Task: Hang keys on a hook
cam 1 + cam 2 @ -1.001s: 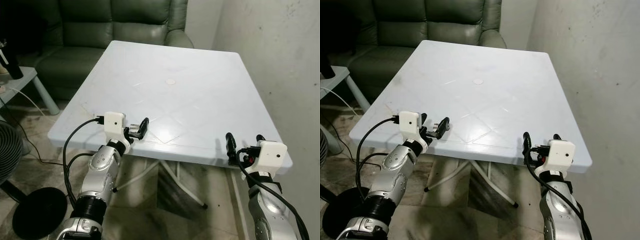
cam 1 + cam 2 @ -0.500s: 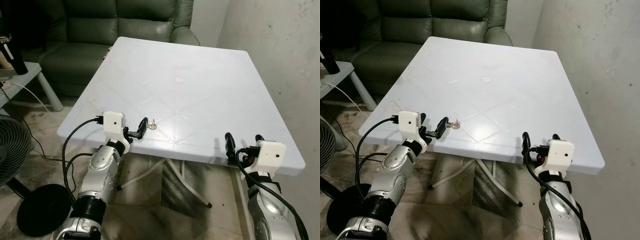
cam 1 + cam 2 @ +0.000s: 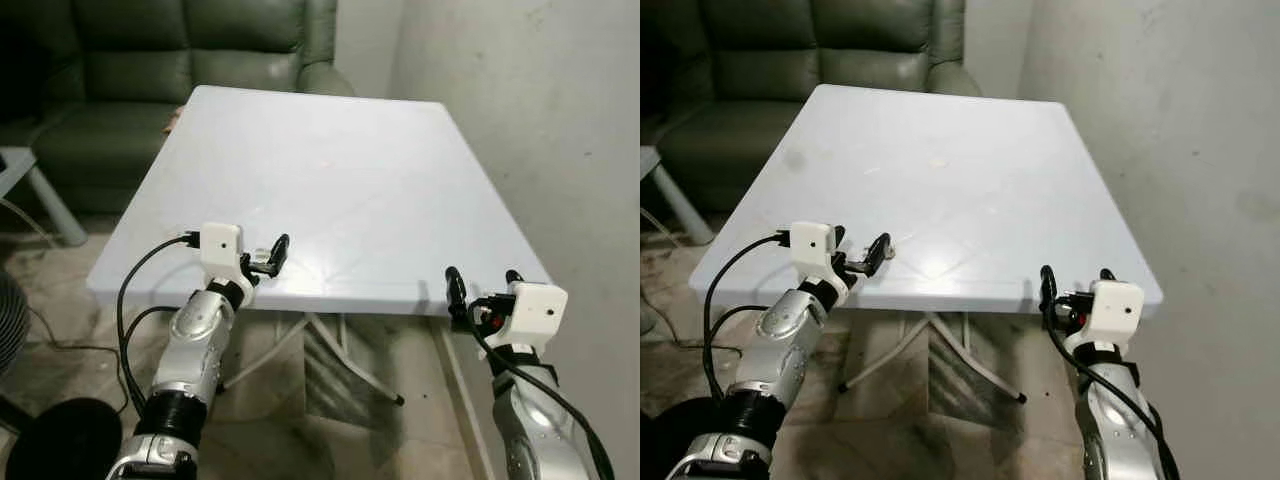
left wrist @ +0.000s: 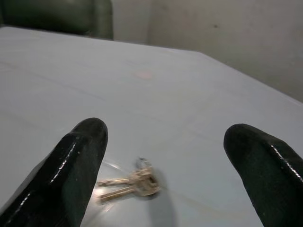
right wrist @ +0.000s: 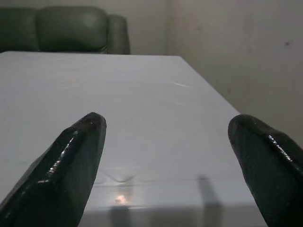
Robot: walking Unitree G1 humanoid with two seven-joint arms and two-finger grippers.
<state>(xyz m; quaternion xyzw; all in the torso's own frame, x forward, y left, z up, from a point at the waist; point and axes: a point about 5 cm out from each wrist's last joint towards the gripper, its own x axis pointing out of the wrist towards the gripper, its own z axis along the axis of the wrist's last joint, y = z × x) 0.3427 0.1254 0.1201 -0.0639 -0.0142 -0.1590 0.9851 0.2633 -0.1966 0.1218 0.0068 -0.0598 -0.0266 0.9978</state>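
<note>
A small bunch of brass keys lies flat on the white plastic table, close to its near left edge. My left gripper hovers low over that edge, open, with the keys on the tabletop between and just ahead of its black fingers. They do not touch the keys. My right gripper is open at the table's near right corner, with nothing between its fingers.
A dark green sofa stands behind the table. A bare plaster wall runs along the right side. A small pale side table and a black round fan base are on the left floor.
The camera has swung, shifting the whole picture. The keys lay just to the right of the left gripper's fingers half a second ago; now they sit between the open fingers. The right arm holds its pose.
</note>
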